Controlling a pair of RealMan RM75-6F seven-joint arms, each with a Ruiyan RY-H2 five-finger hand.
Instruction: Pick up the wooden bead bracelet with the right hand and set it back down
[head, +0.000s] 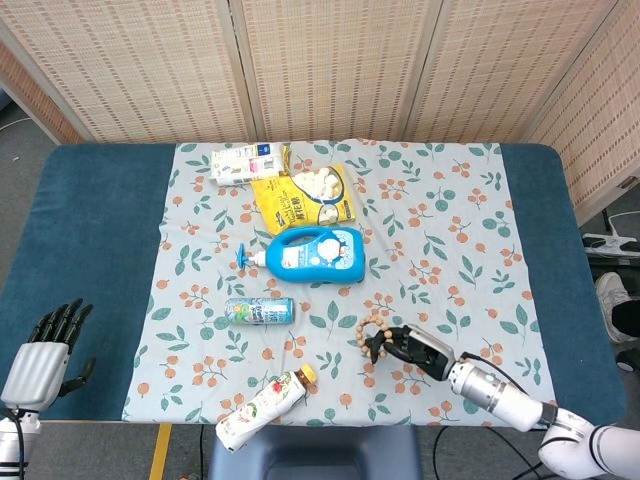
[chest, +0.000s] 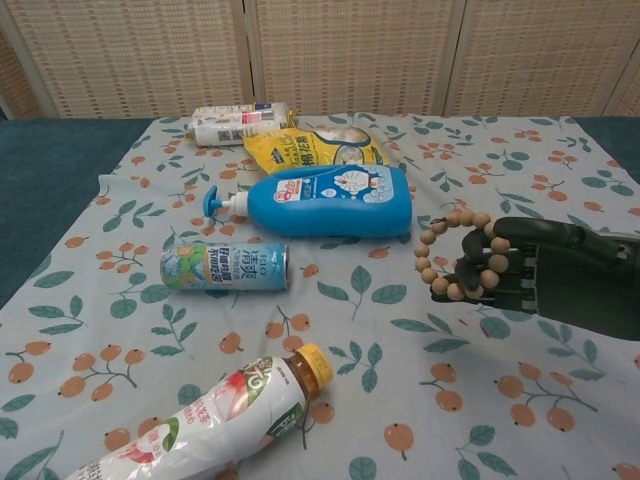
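1. The right hand (chest: 545, 280) reaches in from the right side of the scene, low over the floral tablecloth (chest: 420, 400), with its dark fingers (chest: 500, 268) pointing left.
2. The wooden bead bracelet (chest: 455, 256) is looped around those fingers; the right hand grasps it. The ring of beads stands roughly upright, in front of the near right end of the blue bottle.
3. The lowest beads do not touch the cloth.
4. In the head view the right hand (head: 415, 347) and the bracelet (head: 372, 330) appear near the front edge of the cloth, to the right of centre.
5. The left hand (head: 45, 350) sits at the near left corner over the bare blue table (head: 85, 230), well apart from all objects. It holds nothing and its fingers are extended and apart.
6. The blue bottle (chest: 320, 202) lies on its side at the centre of the cloth, pump nozzle pointing left.
7. A small can (chest: 225, 266) lies on its side just nearer than the blue bottle, to its left.
8. A drink bottle with a yellow cap (chest: 225, 420) lies at the near edge of the cloth.
9. A yellow snack bag (chest: 315, 147) and a white box (chest: 235, 123) lie at the far side, behind the blue bottle.
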